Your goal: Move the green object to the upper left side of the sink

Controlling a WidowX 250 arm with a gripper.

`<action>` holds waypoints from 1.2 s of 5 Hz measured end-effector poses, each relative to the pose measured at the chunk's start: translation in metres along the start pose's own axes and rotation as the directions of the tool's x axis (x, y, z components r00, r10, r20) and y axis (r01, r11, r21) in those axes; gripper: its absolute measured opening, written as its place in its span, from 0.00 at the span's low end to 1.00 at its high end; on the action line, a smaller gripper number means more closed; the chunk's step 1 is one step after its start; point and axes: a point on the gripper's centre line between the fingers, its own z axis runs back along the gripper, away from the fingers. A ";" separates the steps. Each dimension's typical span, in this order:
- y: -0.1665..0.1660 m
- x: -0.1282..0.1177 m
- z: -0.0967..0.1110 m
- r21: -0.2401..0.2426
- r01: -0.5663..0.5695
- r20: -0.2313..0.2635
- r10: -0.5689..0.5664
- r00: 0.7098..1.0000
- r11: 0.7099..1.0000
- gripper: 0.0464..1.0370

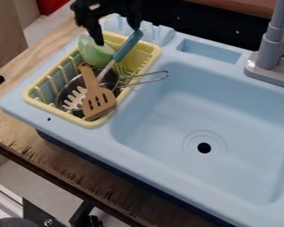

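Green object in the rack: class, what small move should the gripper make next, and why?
Probably ease the open gripper down around the rim of the green object: one finger overlaps its upper edge, while the other stands off to the side, near the blue handle.

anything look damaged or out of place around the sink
the counter looks worn: its edge is ragged, with dark chips in the wood. a wire handle also sticks out of the rack over the sink. no spill that i can see

The rack (60,113) sits left of the basin (156,119), holding the bowl (97,55) behind the pan (111,79), the spatula (98,101) across it; the faucet (269,55) stands behind the basin.
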 end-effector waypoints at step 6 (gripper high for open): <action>-0.083 -0.054 0.001 -0.063 0.156 -0.043 -0.159 0.986 0.986 0.96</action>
